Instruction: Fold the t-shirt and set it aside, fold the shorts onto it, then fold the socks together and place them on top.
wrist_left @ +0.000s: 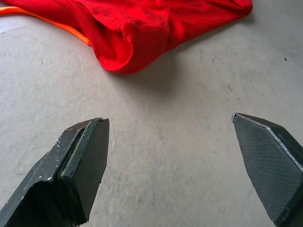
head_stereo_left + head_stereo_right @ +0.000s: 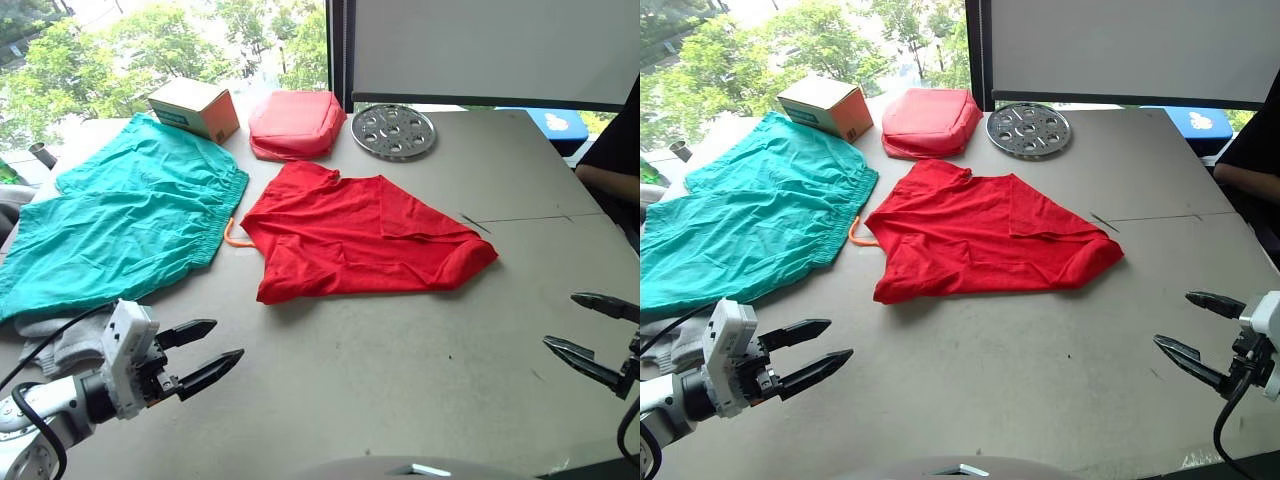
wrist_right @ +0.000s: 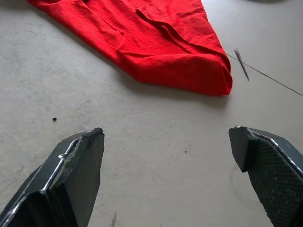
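The t-shirt [image 2: 365,238] is lying partly folded in the middle of the worktop [image 2: 400,380], apparently not yet set aside. The left pincer [image 2: 205,355] and right pincer [image 2: 1200,335] are hovering near the worktop's front edge, jaws spread wide and gripping nothing, likely positioning for its near corners. The shorts [image 2: 120,225] are lying spread at the left, with the socks [image 2: 60,342] bunched beside their near hem, waiting their turn.
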Available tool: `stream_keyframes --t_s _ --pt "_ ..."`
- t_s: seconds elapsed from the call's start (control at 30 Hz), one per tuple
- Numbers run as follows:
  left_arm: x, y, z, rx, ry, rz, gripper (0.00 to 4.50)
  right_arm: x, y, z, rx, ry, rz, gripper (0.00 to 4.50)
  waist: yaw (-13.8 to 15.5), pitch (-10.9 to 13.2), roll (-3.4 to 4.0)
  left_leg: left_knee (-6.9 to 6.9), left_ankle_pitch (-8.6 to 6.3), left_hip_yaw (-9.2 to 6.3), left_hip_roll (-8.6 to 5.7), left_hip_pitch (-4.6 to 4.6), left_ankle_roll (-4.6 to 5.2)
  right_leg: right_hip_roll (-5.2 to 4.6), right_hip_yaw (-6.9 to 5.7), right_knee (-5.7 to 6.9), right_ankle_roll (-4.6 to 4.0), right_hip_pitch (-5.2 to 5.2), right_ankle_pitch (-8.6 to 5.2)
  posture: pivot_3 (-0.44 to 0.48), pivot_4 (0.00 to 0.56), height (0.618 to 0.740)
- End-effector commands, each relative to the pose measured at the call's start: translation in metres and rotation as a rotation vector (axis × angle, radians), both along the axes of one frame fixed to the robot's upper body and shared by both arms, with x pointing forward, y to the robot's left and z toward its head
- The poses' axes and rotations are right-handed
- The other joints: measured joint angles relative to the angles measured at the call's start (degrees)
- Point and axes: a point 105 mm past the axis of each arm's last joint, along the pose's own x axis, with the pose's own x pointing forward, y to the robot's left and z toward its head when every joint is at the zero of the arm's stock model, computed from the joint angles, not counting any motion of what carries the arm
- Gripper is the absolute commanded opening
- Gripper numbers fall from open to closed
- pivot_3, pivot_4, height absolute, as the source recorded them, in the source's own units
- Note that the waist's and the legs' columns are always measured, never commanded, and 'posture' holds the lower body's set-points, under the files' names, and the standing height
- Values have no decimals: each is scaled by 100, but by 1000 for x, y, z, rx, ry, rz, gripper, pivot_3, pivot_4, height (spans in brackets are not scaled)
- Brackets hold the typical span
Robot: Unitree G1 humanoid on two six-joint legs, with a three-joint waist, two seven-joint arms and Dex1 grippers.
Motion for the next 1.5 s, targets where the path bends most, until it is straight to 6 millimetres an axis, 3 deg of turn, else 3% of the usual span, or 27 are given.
stream_keyframes --t_s 0.03,0.13,0.23,0.33,0.47,0.6,0.77,0.87,1.03,1.3,1.5 --pt "10 -4 12 -24 -40 -10 4428 3 0 9 2 -43 -11 4500 1 0 0 0 0 0 0 0 0 0 0 0 0 0 0 0 150 740" --pt "29 -17 36 -187 -59 6 4428 12 9 11 59 -55 -14 4500 32 4 1 6 0 -5 0 -4 0 -2 -2 6 0 1 0 0 150 740" --pt "42 -24 46 -283 -23 25 4428 15 24 18 90 -85 40 4500 22 2 7 18 2 -10 1 -5 1 -2 -4 11 3 3 1 0 150 740" --pt "57 -28 49 -324 21 55 4428 13 43 32 112 -130 130 4500 -1 -2 -4 13 15 -9 -1 1 27 8 -12 10 0 9 2 0 150 740" --pt "93 -34 53 -417 74 119 4428 13 66 44 135 -174 218 4500 12 -3 -6 14 17 -13 -5 7 29 43 -14 13 -19 17 14 0 150 740" --pt "120 -38 55 -476 113 177 4428 10 76 46 142 -181 234 4500 25 -10 -28 22 17 -21 -9 19 29 44 -17 14 -13 39 11 0 150 740" --pt "145 -49 40 -429 190 221 4428 7 83 47 157 -194 230 4500 16 -10 -30 27 17 -20 -17 16 29 43 -12 15 -23 43 17 0 150 740" --pt "149 -55 32 -398 240 212 4428 3 88 47 164 -197 233 4500 13 -11 -31 26 17 -22 -17 16 29 44 -13 16 -24 43 18 0 150 740" --pt "151 -43 14 -300 295 268 4428 -2 95 47 164 -198 240 4500 -2 -10 -31 26 17 -19 -16 17 29 43 -10 16 -24 42 17 0 150 740" --pt "144 -33 24 -310 308 231 4428 -8 103 48 173 -192 263 4500 4 -10 -30 26 16 -21 -15 16 28 38 -12 16 -24 41 17 0 150 740" --pt "137 -50 21 -348 373 122 4428 -8 115 50 197 -176 324 4500 7 -10 -30 27 16 -22 -15 16 28 33 -13 16 -24 39 18 0 150 740"
